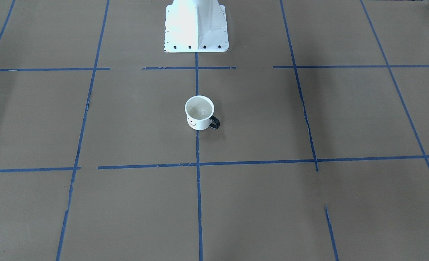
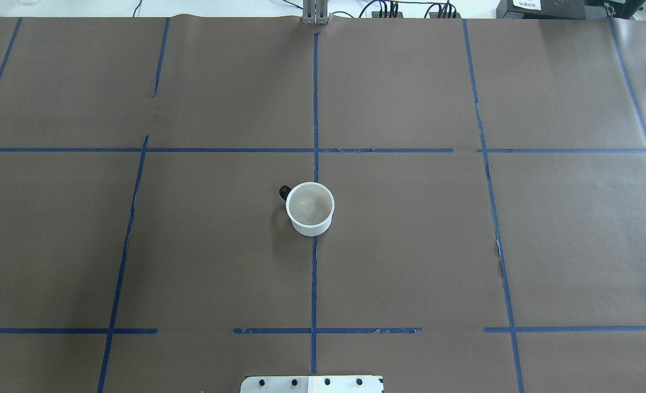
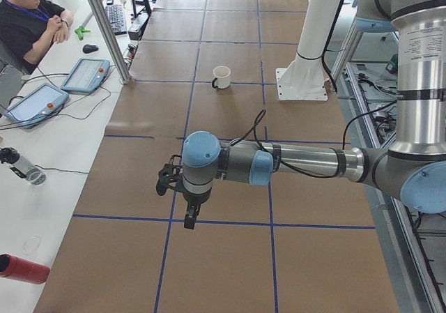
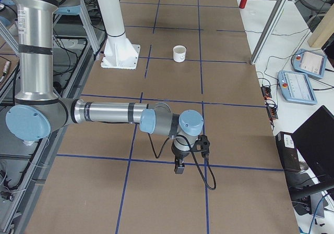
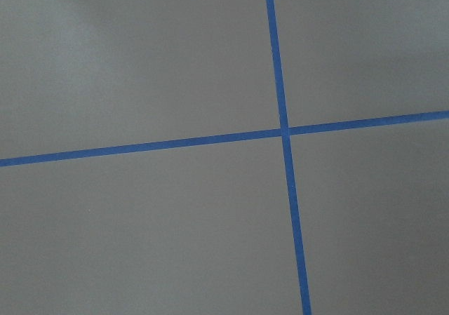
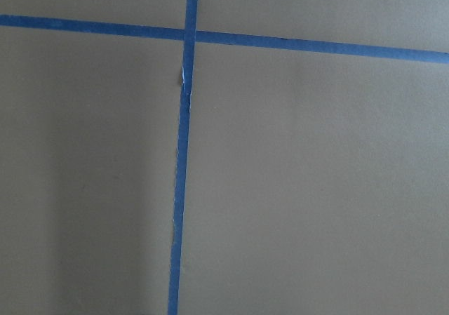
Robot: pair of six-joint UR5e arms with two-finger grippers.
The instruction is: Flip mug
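Small white enamel-style mug [image 1: 199,113] with a black smiley face and a black loop handle stands upright, mouth up, on the brown paper-covered counter [image 1: 127,127] in the front-facing view. It sits on a strip of the blue tape grid [image 1: 198,152], with the face towards the camera and the handle on the view's right. The robot's white pedestal base [image 1: 196,32] lies beyond it.

From overhead, the mug [image 2: 310,208] shows its bare inside, and its handle points up and left.

In the left-end view, the left pincer [image 3: 189,222] hangs downward from the near arm above the counter. I cannot tell whether it is released or clenched. The mug [image 3: 221,77] is well apart from this pincer, far beyond it along the counter, near the pedestal. A seated person in black [image 3: 28,20] is at the side desk.

In the right-end view, the right pincer [image 4: 179,169] also points down, its state unreadable. The mug [image 4: 179,53] stands well apart, far beyond it.

Both wrist views show only paper and crossing tape [image 5: 284,130] [image 6: 188,34].
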